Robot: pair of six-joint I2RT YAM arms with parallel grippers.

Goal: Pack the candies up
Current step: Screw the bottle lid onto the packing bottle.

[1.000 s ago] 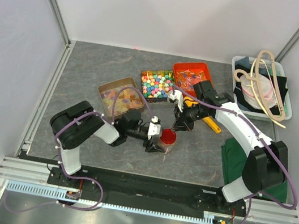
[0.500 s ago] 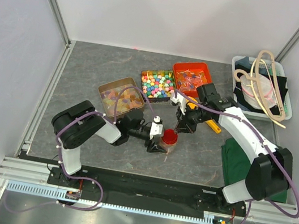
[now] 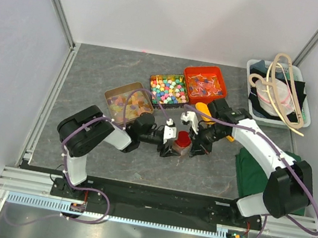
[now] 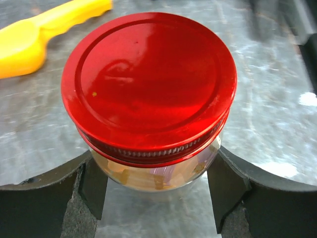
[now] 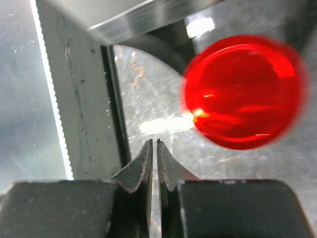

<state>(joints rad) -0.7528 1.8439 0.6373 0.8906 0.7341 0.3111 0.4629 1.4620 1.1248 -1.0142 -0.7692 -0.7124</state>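
A small glass jar with a red lid (image 3: pixel 183 140) stands at the table's middle. My left gripper (image 3: pixel 174 146) is shut on its glass body, one pad on each side. Up close, the lid (image 4: pixel 148 79) fills the left wrist view, and pale orange and pink candies (image 4: pixel 158 174) show through the glass below it. More pastel candies lie in the brown tin (image 3: pixel 127 103) to the left. My right gripper (image 3: pixel 195 144) hangs just right of the jar, shut and empty. In its own view the fingertips (image 5: pixel 154 142) meet, with the red lid (image 5: pixel 245 91) up to the right.
A tray of bright multicoloured cubes (image 3: pixel 168 90) and a red tray (image 3: pixel 205 83) sit behind the jar. A yellow scoop (image 3: pixel 209 113) lies beside the right arm. A white bin (image 3: pixel 279 93) with cords stands at the back right, and a green cloth (image 3: pixel 253 171) at the right.
My right gripper has moved from over the back edge of the jar's lid to beside the jar. The left gripper has carried the jar slightly right and farther from the arm bases.
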